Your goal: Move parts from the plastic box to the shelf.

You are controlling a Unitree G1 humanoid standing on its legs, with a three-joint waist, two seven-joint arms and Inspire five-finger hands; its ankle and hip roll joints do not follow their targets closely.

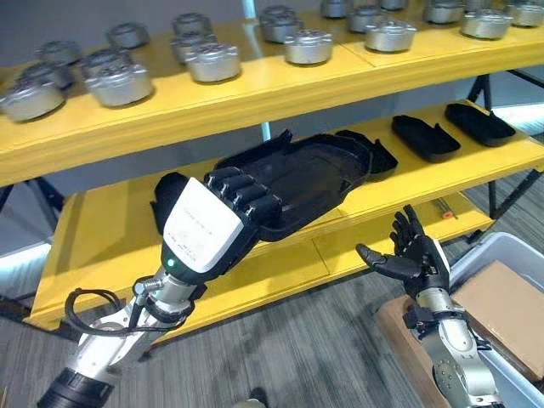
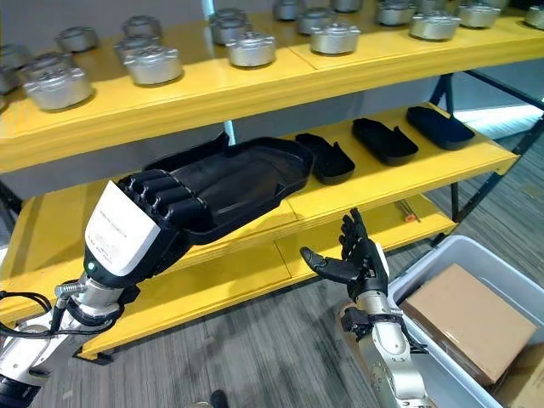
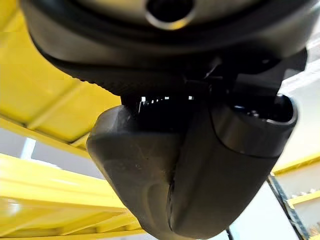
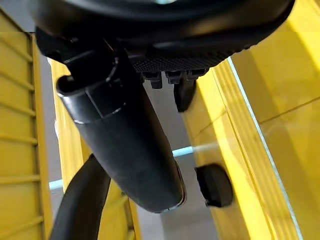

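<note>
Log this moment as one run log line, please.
left hand: shut on large black part, over middle shelf | right hand: open, idle below shelf | plastic box: lower right

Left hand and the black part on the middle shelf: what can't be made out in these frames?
- Left hand: fingers curl over the black part, but its thumb and the part's near edge hide behind the hand.
- Plastic box: cut off by the frame edge; a brown cardboard piece covers its contents.
- Right hand, open: its wrist view doesn't reveal anything held.
</note>
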